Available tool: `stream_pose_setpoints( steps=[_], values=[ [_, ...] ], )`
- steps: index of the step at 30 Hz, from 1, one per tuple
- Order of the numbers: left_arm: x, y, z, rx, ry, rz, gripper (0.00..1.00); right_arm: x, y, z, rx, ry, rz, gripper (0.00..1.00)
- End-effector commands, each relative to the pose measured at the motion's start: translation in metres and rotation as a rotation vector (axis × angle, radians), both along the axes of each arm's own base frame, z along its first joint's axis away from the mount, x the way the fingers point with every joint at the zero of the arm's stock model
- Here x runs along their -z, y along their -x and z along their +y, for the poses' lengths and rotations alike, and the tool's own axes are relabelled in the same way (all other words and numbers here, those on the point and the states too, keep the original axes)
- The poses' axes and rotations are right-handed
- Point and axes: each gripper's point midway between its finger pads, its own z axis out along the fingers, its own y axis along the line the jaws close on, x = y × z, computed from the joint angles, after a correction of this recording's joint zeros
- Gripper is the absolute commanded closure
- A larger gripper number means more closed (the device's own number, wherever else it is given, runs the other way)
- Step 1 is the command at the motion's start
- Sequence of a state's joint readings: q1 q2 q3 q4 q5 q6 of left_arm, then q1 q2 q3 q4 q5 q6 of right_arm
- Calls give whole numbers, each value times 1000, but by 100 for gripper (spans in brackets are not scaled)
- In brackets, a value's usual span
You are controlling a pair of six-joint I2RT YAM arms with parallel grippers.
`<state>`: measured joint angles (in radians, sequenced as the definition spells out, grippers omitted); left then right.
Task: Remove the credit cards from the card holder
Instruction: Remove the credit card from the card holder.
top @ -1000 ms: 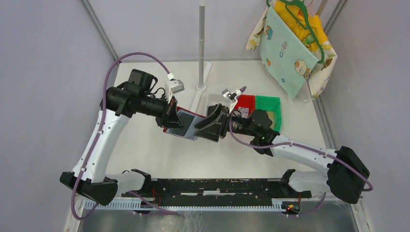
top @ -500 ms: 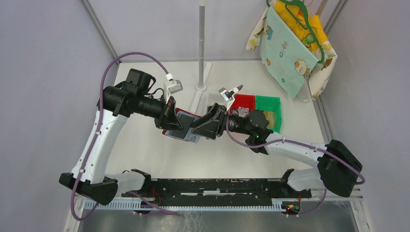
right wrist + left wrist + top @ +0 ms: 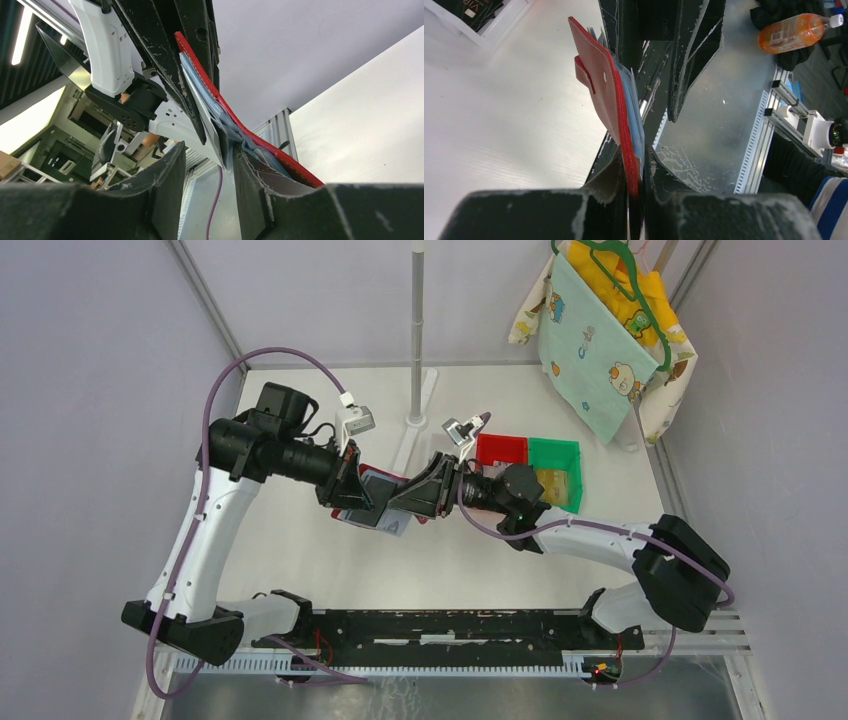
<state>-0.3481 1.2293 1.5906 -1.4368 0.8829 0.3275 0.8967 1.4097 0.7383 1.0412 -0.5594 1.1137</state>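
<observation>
Card holder (image 3: 376, 484) mostly covered in top view; credit cards (image 3: 631, 107) edge-on, count unclear

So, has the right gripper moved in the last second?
Yes. In the top view the right gripper has slid left, away from the red bin and further over the card holder.

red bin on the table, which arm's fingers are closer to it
Right. The right fingers are just left of the red bin, with that arm's wrist close by it. The left fingers are farther left, on the far side of the red wallet.
</observation>
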Motion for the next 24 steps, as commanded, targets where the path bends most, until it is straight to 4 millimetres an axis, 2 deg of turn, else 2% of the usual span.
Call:
stream_pose_setpoints(
  steps=[1, 5, 10, 17, 24],
  values=[
    [-6, 5, -6, 53, 36, -34, 87, -76, 10, -9, -9, -248, -113, 57],
    [-2, -2, -5, 33, 14, -46, 86, -79, 9, -9, -3, -261, -111, 65],
    [2, -9, -2, 1, -14, -57, 80, -81, 8, -6, -9, -265, -106, 72],
    [-9, -7, -5, 26, 11, -67, 78, -79, 13, -11, -17, -272, -109, 99],
    [-18, -5, -8, 34, 41, -73, 78, -68, 15, -19, 13, -266, -111, 100]
  ],
)
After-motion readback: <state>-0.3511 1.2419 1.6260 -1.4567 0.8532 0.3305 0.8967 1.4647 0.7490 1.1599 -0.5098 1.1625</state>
